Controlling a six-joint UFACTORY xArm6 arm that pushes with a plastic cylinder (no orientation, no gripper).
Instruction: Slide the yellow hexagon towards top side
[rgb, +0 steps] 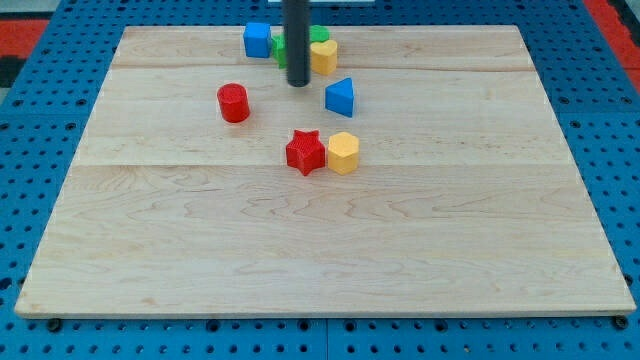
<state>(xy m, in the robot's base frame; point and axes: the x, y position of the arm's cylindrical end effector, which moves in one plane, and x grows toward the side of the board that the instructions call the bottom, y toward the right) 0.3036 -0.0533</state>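
**Tip Stood Above the Hexagon, on the Wrong Side for the Push**

Worktop (320, 250) came first: a pale wooden board of joined planks, lying on a blue perforated surface that showed on every side, with a strip of red at the upper corners of the view. Most of the board, from the middle down to its bottom edge, carried nothing.

The dark rod came down from the top of the view, and my tip (298, 84) rested on the wood near the top edge, a little left of centre. The tool was a plain rod with no jaws, so nothing on it could part, close or clamp, and it touched no block that I could make out.

The yellow hexagon (343, 152) sat near the middle of the board, below the tip and slightly toward the right edge, touching or all but touching the red star (306, 151) on its left. In my judgement the tip had to get round to the hexagon's bottom side before any push toward the top edge could begin.

Between the two lay the blue triangle (340, 97), just right of the tip. The red cylinder (233, 102) stood apart to the left. Near the top edge clustered a blue cube (257, 39), a green block (320, 35) partly hidden by the rod, and a second yellow block (323, 56).
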